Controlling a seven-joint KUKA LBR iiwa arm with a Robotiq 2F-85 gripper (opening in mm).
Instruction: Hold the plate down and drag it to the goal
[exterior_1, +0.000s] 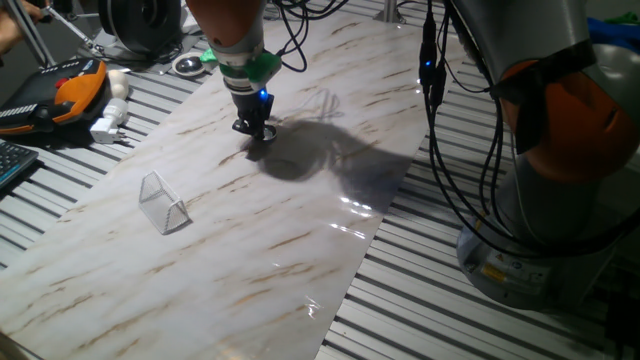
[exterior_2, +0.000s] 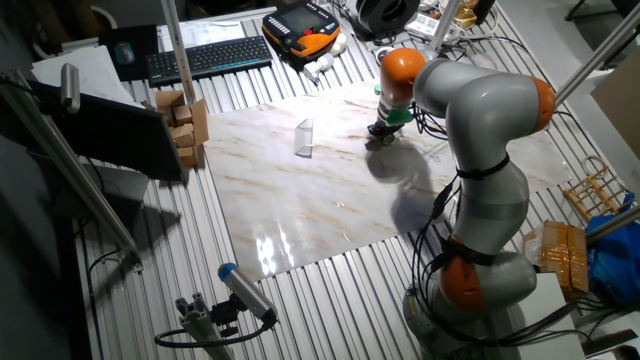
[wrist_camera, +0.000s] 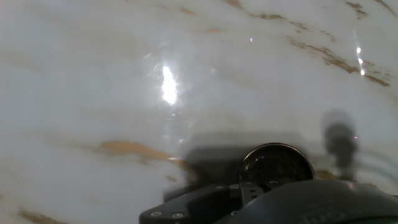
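Observation:
The plate (exterior_1: 264, 133) is a tiny shiny silver disc with a dark centre, lying on the marble board (exterior_1: 260, 240) near its far side. My gripper (exterior_1: 254, 127) stands upright over it, fingers together, with the tip resting on the disc's near edge. In the hand view the plate (wrist_camera: 278, 163) shows just ahead of the black gripper tip (wrist_camera: 249, 188). The goal (exterior_1: 163, 202) is a small white mesh frame, well apart to the front left of the gripper. It also shows in the other fixed view (exterior_2: 305, 138), left of the gripper (exterior_2: 381, 133).
A larger silver dish (exterior_1: 187, 65), an orange-black pendant (exterior_1: 70, 88) and a white plug (exterior_1: 108, 125) lie on the slatted table off the board's far left. Cables (exterior_1: 440, 120) hang at the right by the robot base (exterior_1: 560, 200). Cardboard boxes (exterior_2: 185, 120) stand beside the board.

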